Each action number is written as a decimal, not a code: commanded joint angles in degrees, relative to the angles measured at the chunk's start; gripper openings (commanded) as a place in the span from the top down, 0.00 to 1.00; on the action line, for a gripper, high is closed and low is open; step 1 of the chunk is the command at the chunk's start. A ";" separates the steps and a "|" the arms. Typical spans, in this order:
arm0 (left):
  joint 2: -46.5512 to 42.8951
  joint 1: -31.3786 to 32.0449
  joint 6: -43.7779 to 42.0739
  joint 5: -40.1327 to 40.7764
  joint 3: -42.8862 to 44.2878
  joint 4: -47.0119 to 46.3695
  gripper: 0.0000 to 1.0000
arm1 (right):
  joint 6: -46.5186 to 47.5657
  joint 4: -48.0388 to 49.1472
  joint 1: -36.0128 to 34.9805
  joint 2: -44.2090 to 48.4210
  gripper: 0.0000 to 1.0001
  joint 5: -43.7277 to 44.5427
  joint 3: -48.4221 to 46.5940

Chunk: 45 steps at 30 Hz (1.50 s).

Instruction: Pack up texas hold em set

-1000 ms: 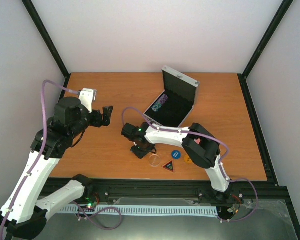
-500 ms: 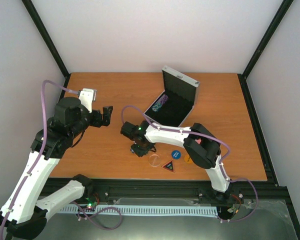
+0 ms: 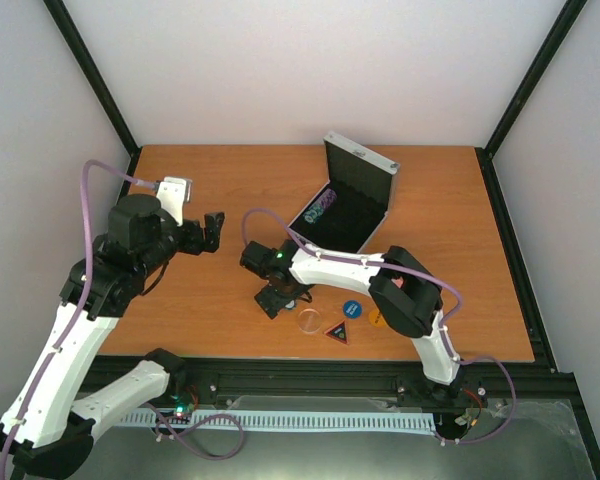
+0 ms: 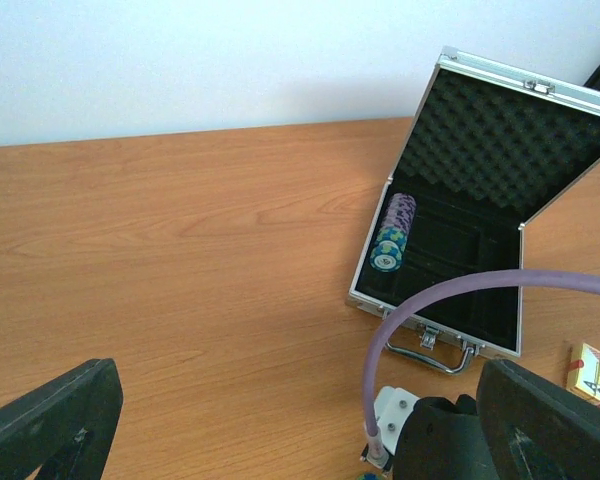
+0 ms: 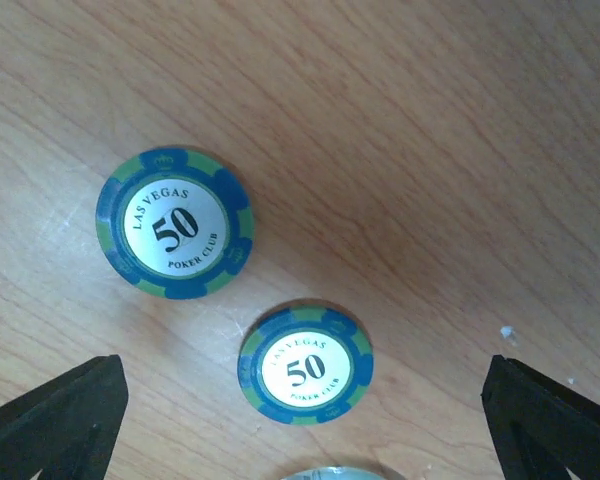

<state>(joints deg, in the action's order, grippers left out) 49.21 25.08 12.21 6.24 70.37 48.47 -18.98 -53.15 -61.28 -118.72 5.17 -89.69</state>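
Observation:
The silver case (image 3: 352, 200) stands open at the table's back middle, its lid up, with a row of poker chips (image 4: 392, 232) in its black lining. My right gripper (image 3: 276, 298) hangs open, pointing down at two blue-and-green "50" chips lying flat on the wood. One chip (image 5: 305, 365) lies between the fingers and the other (image 5: 175, 222) up to its left. My right gripper (image 5: 305, 425) touches neither. My left gripper (image 3: 212, 230) is open and empty over the left of the table, well away from the case (image 4: 435, 330).
A clear round button (image 3: 308, 320), a dark triangular button (image 3: 338, 332), a blue round button (image 3: 352, 309) and an orange piece (image 3: 375, 320) lie near the front edge, right of my right gripper. A card deck (image 4: 595, 368) shows beside the case handle.
My right gripper has opened wide and shifted slightly left. The left arm has not moved.

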 commanded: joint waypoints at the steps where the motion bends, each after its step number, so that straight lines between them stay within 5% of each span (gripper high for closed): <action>1: -1.01 -0.21 -0.30 1.43 2.93 1.19 0.00 | -0.44 0.63 -0.18 3.97 0.00 2.68 1.66; 11: -0.84 -0.21 -0.40 1.02 2.76 0.99 0.00 | 0.30 4.07 1.42 4.54 0.01 -1.92 5.69; 45: -1.84 -0.19 -0.08 1.61 1.55 1.32 0.00 | -0.34 3.80 3.30 -1.01 0.39 -7.16 5.18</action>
<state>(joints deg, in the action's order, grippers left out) 48.12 25.08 12.19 7.35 71.02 49.58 -17.98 -49.45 -57.49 -118.24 -0.62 -84.77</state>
